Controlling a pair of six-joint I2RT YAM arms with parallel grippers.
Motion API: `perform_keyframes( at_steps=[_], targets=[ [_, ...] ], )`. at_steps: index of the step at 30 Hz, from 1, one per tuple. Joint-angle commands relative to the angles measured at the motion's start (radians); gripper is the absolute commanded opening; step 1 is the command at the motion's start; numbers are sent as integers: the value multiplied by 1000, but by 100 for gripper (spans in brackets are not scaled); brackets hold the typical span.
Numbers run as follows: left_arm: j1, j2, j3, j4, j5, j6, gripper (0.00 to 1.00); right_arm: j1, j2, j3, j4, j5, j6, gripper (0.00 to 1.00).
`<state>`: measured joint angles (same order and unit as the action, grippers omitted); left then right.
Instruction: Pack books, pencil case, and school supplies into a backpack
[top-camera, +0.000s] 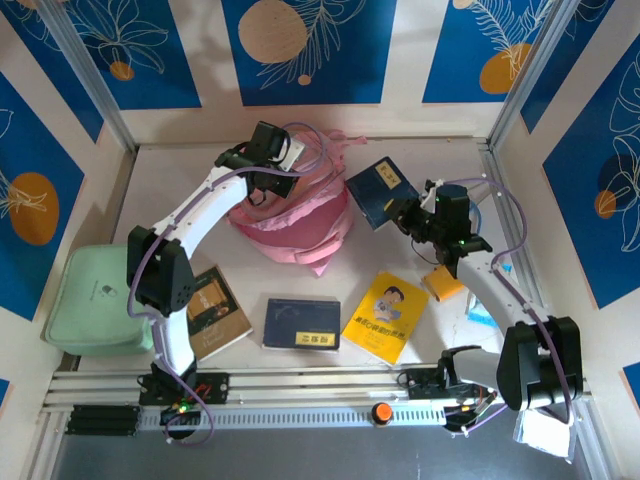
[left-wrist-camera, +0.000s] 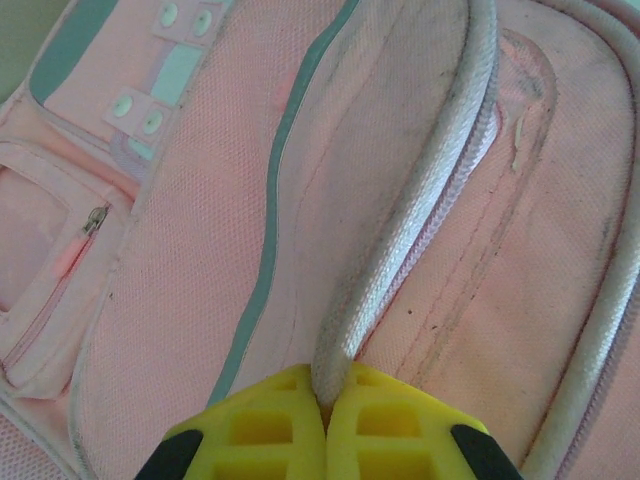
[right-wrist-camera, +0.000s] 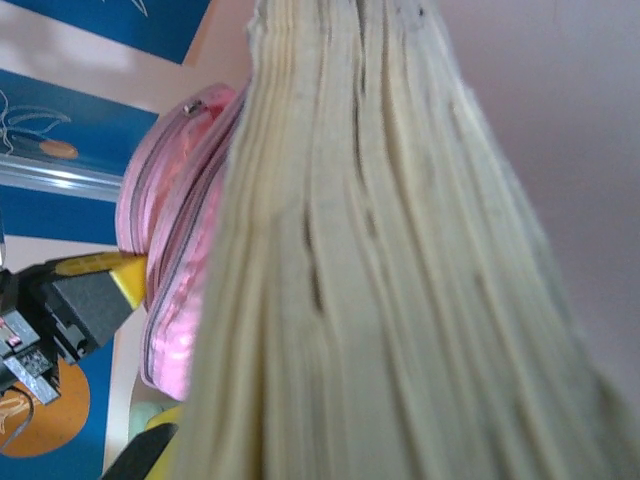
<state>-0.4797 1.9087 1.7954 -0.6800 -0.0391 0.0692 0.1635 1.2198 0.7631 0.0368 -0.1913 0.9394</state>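
Nearest my bases, three books lie flat in a row on the counter (top-camera: 450, 165). The brown book (top-camera: 217, 311) with the dark picture sits just beside my left arm's lower link. The flat navy book (top-camera: 302, 323) is in the middle with its pale label facing up, and the yellow book (top-camera: 386, 316) with the cartoon boy lies to the right of it. A mint-green soft case (top-camera: 95, 296) lies left of the brown book at the counter's edge. On the right, the small tan-orange pencil case (top-camera: 443, 284) lies close beside my right forearm, a little farther back than the yellow book.

Farther back, the pink backpack (top-camera: 290, 225) sits slumped in the middle of the counter. My left pincer (left-wrist-camera: 326, 412) is pressed together on the grey-white piping (left-wrist-camera: 425, 190) along the backpack's edge. The cord runs out from between the yellow fingertips and curves away over the pink fabric. A small zipped pocket and a pale teal panel show on the backpack's left part in the left wrist view.

To the right of the backpack, my right pincer (top-camera: 408, 213) is clamped on a second navy book (top-camera: 380, 192). This book is tilted and just beside the backpack. In the right wrist view its cream page edges run close past the lens, with the backpack's pink zipped side behind them.
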Motion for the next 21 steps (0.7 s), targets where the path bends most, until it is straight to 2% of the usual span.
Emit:
perform_keyframes(
  at_steps=[1, 6, 12, 17, 21],
  targets=[
    [5, -22, 69, 68, 19, -46, 0, 23, 19, -14, 3, -30, 5, 0],
    [4, -62, 61, 113, -11, -57, 0, 52, 40, -45, 3, 23, 24, 0],
    [-11, -85, 68, 146, 43, -46, 0, 109, 171, 64, 63, -139, -33, 0],
    [-16, -131, 60, 189, 67, -71, 0, 151, 288, 125, 216, -204, 56, 0],
    [-16, -168, 46, 218, 56, -91, 0, 182, 399, 202, 297, -185, 150, 0]
  ],
)
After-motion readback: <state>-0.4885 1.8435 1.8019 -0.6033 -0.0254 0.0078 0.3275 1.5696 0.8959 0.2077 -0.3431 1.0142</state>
